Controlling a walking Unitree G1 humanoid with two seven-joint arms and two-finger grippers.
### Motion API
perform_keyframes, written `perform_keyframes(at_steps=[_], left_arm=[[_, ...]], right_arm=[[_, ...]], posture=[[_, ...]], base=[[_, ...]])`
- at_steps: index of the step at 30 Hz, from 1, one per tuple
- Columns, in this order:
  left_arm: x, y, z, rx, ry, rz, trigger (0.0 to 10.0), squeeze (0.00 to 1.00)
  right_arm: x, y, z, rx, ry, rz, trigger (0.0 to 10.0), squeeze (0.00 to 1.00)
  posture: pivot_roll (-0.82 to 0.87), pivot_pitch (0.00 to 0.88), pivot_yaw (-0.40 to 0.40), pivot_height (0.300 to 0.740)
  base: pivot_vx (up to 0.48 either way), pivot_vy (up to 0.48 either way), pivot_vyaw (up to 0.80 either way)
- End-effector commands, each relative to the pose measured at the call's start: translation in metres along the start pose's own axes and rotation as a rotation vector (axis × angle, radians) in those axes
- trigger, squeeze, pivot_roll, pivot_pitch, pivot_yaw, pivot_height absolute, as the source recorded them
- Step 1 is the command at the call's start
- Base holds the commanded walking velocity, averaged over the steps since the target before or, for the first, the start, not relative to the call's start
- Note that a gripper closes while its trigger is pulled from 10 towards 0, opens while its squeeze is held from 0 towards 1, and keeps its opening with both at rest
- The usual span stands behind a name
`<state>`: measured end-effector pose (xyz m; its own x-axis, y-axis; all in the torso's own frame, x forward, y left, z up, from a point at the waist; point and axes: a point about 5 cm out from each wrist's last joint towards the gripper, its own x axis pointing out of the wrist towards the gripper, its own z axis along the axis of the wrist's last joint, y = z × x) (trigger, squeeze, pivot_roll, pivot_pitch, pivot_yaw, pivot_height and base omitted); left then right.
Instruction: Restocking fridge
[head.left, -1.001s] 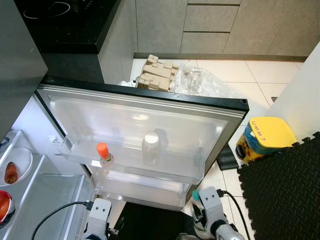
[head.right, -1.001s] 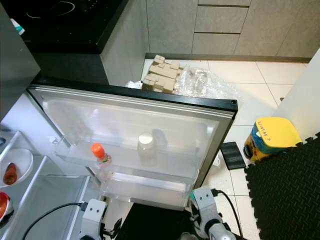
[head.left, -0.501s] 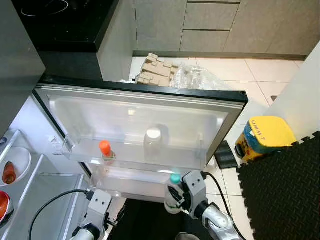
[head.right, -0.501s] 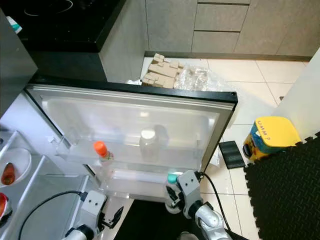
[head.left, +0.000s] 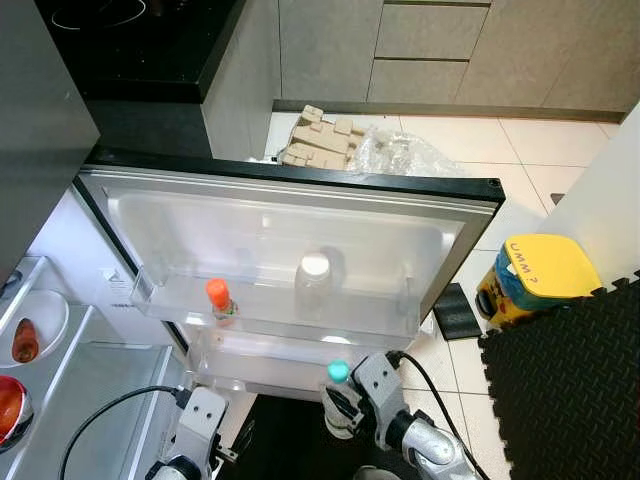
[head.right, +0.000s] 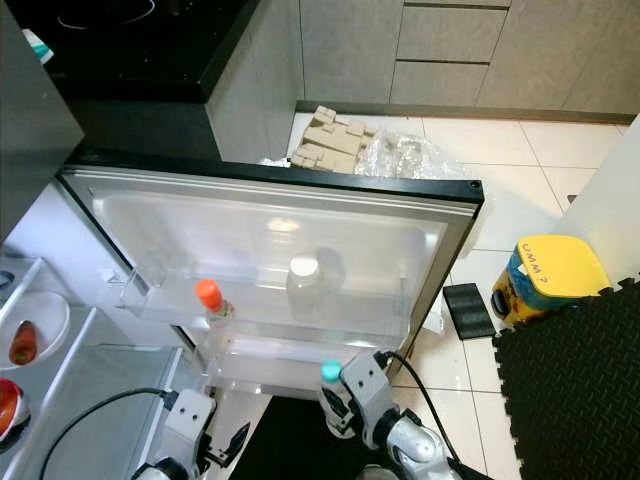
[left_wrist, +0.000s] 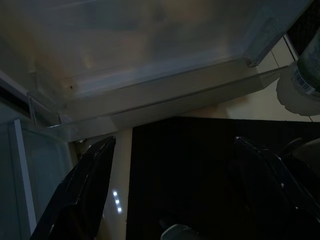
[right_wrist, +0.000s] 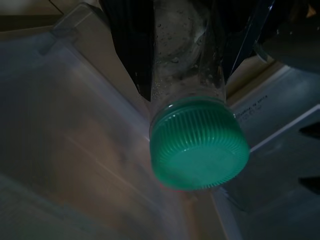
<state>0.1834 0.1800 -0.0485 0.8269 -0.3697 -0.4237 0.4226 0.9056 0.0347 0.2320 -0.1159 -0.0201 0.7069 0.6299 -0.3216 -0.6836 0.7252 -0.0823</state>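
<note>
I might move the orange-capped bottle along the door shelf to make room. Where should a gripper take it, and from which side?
Probably by the neck just under the orange cap. The bottle stands upright in the door shelf, whose front wall hides its body, so only the top is free. Come from above, fingers either side of the neck.

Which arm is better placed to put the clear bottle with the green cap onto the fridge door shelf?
The right. Its gripper already holds the green-capped clear bottle just below the clear lower door shelf. The left gripper is open, empty and lower down.
</note>
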Motion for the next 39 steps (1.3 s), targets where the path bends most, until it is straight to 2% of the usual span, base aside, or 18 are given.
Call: perform_keyframes(at_steps=[1,6,11,15,17,22,24,26,33,39], left_arm=[[-0.006,-0.001,-0.009,-0.01,0.036,-0.002,10.0,0.0],[-0.007,-0.002,-0.008,-0.01,0.032,-0.004,10.0,0.0],[-0.007,-0.002,-0.007,-0.005,0.024,-0.012,10.0,0.0],[-0.007,-0.002,-0.006,0.002,0.012,-0.024,10.0,0.0],[-0.007,-0.002,-0.006,0.002,0.012,-0.024,10.0,0.0],[-0.007,-0.001,-0.004,0.008,0.0,-0.029,10.0,0.0],[-0.007,-0.001,-0.004,0.01,-0.002,-0.03,10.0,0.0],[-0.008,-0.001,-0.004,0.013,-0.004,-0.034,10.0,0.0],[-0.01,-0.002,-0.004,0.018,-0.01,-0.04,10.0,0.0],[-0.011,-0.002,-0.004,0.021,-0.014,-0.052,10.0,0.0]], right_arm=[[-0.004,0.004,-0.003,-0.015,-0.001,0.014,10.0,0.0],[-0.005,0.004,-0.003,-0.064,0.005,0.047,10.0,0.0],[-0.006,0.004,-0.002,-0.103,0.007,0.064,10.0,0.0],[-0.006,0.004,-0.001,-0.172,0.01,0.081,10.0,0.0],[-0.006,0.004,-0.001,-0.172,0.01,0.081,10.0,0.0],[-0.003,0.007,0.002,-0.266,0.003,0.135,10.0,0.0],[-0.003,0.008,0.004,-0.28,-0.006,0.147,10.0,0.0],[0.0,0.01,0.005,-0.332,-0.003,0.168,10.0,0.0],[0.004,0.015,0.01,-0.371,-0.026,0.204,10.0,0.0],[0.008,0.019,0.011,-0.414,-0.034,0.201,10.0,0.0]], posture=[[-0.17,0.143,0.01,0.73],[-0.17,0.143,0.009,0.71],[-0.17,0.145,0.008,0.71],[-0.17,0.146,0.008,0.71],[-0.17,0.146,0.008,0.71],[-0.17,0.152,0.009,0.69],[-0.17,0.153,0.009,0.69],[-0.17,0.154,0.01,0.69],[-0.17,0.157,0.011,0.69],[-0.16,0.159,0.014,0.671]], base=[[0.0,0.0,0.0],[0.0,0.0,0.0],[0.0,0.0,0.0],[0.0,0.0,0.0],[0.0,0.0,0.0],[0.0,0.0,0.0],[0.0,0.0,0.0],[0.0,0.0,0.0],[0.0,0.0,0.0],[0.0,0.0,0.0]])
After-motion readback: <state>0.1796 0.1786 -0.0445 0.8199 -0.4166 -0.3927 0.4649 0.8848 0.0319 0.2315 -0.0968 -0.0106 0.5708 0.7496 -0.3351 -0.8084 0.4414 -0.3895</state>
